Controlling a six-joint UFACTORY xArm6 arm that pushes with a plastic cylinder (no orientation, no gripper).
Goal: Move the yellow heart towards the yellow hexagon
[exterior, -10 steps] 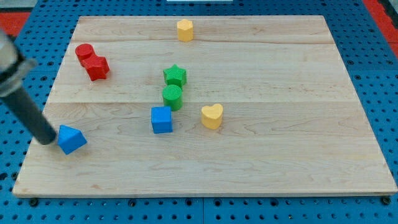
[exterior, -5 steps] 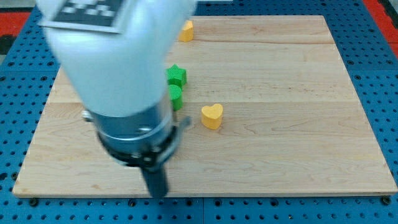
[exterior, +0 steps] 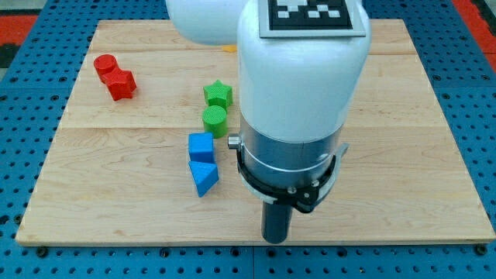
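Note:
My arm's white and grey body fills the middle of the view and hides the yellow heart. Only a sliver of the yellow hexagon [exterior: 229,48] shows at the view's top, at the arm's left edge. My tip [exterior: 276,239] rests near the board's bottom edge, right of the blue triangle [exterior: 204,177] and below where the heart was last seen.
A blue cube [exterior: 201,146] sits just above the blue triangle. A green cylinder [exterior: 215,121] and a green star [exterior: 218,94] stand above them. A red cylinder [exterior: 105,66] and another red block [exterior: 122,84] touch at the upper left. The wooden board [exterior: 434,155] lies on blue pegboard.
The arm swept from the board's left edge to the bottom middle. The blue triangle moved from the lower left to just below the blue cube. The arm now hides the yellow heart.

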